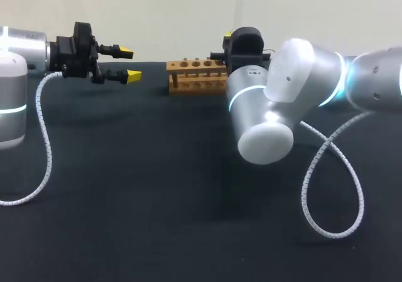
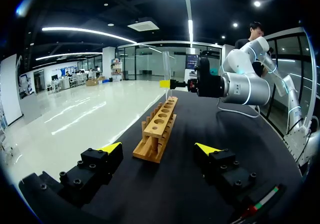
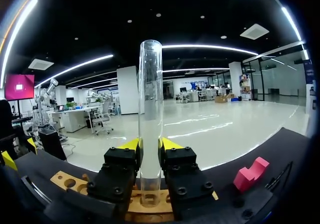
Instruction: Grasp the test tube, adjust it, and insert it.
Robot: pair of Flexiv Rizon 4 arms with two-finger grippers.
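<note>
Nearest, the right arm (image 1: pixel 270 115) bends over the dark bench (image 1: pixel 125 200). Beyond it, the left end effector (image 1: pixel 129 64) hangs wide open and empty near the left end of the rack (image 1: pixel 196 76), aimed along its holes. At the right end, the right end effector (image 3: pixel 150 145) grips the tube (image 3: pixel 150 99) low down. The tube stands upright, its foot at the rack's top — whether inside a hole, I cannot tell.

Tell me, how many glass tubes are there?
1 glass tube: upright in the right end effector, over the wooden rack. The right arm may hide others.
</note>
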